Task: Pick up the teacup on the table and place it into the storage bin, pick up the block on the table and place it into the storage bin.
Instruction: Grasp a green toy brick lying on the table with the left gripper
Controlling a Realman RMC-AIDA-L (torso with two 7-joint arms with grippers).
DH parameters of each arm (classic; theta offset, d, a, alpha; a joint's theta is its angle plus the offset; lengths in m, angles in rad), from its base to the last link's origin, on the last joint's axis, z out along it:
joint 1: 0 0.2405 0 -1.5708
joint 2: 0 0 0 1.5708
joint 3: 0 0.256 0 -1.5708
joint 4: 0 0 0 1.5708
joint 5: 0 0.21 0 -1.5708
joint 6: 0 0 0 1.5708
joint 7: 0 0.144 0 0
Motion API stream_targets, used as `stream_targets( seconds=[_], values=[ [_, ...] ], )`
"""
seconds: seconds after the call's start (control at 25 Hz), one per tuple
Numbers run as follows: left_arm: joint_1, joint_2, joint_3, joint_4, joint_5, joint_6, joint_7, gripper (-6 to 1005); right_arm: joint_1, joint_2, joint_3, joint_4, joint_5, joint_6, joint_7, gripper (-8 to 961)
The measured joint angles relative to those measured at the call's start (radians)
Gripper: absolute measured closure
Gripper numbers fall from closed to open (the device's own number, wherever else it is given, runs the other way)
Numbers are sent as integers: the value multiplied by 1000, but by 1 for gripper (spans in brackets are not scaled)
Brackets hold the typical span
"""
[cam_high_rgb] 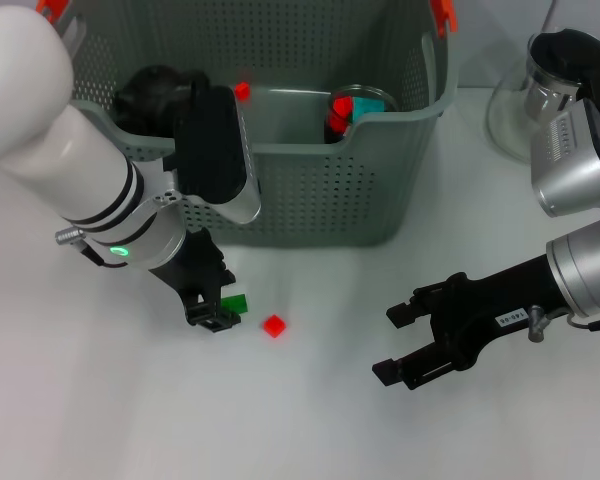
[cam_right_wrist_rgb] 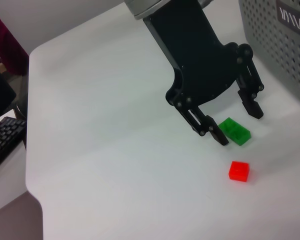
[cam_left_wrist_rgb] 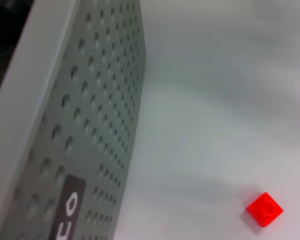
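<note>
A green block (cam_high_rgb: 237, 302) lies on the white table in front of the storage bin (cam_high_rgb: 310, 200). My left gripper (cam_high_rgb: 216, 312) hangs low over it, half open, its two black fingers closing on the block (cam_right_wrist_rgb: 235, 131). A small red block (cam_high_rgb: 273, 325) sits just to the right of the green one, also seen on the table (cam_left_wrist_rgb: 264, 209) (cam_right_wrist_rgb: 239, 170). Inside the bin, a round teacup (cam_high_rgb: 362, 103) rests by the right wall with red and teal pieces inside it. My right gripper (cam_high_rgb: 392, 343) is open over the table's right side, holding nothing.
A glass teapot with a black lid (cam_high_rgb: 550, 95) stands at the back right. Another small red piece (cam_high_rgb: 242, 90) lies in the bin. The bin's perforated front wall (cam_left_wrist_rgb: 90, 125) is close to the left gripper (cam_right_wrist_rgb: 240, 126). The table edge (cam_right_wrist_rgb: 32, 150) is farther off.
</note>
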Motion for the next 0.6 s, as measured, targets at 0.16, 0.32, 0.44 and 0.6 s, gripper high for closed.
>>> stream_targets(
  seconds=[0.16,0.32,0.44,0.6],
  values=[
    [-1,0,0,-9,0,-1,0,541,0,0,0,0,0,0,0,42],
    [-3,0,1,-18,0,-2,2,570,0,0,1,0,0,0,0,42],
    [-3,0,5,-17,-2,2,2,598,0,0,1,0,0,-1,0,42],
    [-4,0,5,-12,-5,3,-3,640,0,0,1,-1,0,-3,0,42]
  ],
)
